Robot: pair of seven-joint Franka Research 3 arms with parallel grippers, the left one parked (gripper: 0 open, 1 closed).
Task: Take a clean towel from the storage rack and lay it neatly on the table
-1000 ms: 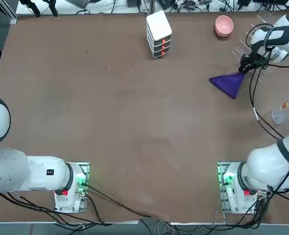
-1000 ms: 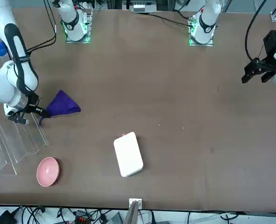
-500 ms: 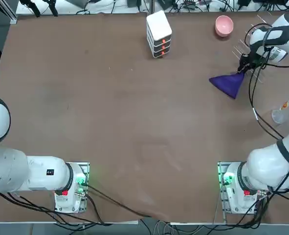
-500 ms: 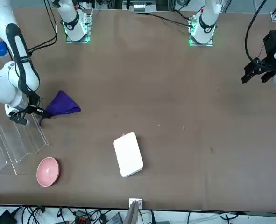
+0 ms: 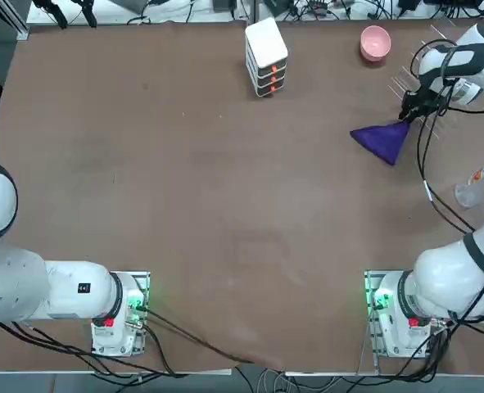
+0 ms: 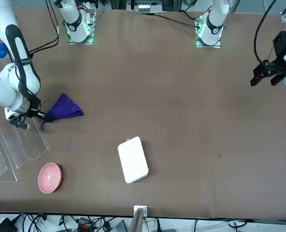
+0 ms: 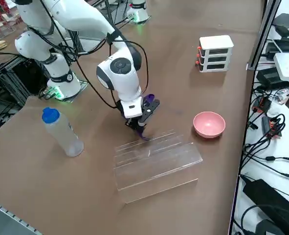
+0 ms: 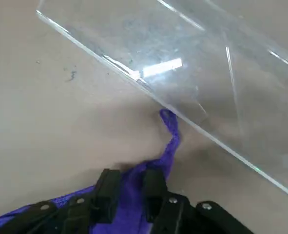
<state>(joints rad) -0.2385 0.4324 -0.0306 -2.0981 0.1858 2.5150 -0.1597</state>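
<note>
The purple-blue towel (image 5: 382, 140) lies bunched in a wedge on the brown surface (image 5: 209, 188), at its far right part in the top view. Its wide end spreads toward the middle of the surface, and its narrow end is gathered into the right end effector (image 5: 406, 114). In the wrist view the two black fingers (image 8: 106, 187) are clamped on that gathered cloth, and a thin twisted tail of towel (image 8: 169, 131) runs out past them to just beside the edge of the clear storage rack (image 8: 217, 78). The rack (image 7: 154, 164) rests flat on the surface on the far right side of the end effector, a see-through frame with thin parallel ribs. A pink bowl (image 5: 375, 42) sits beyond the rack near the far edge. A white drawer box with orange marks (image 5: 266, 57) stands well to the left of the bowl. A clear bottle with a blue cap (image 7: 61, 131) stands near the right edge of the surface.
</note>
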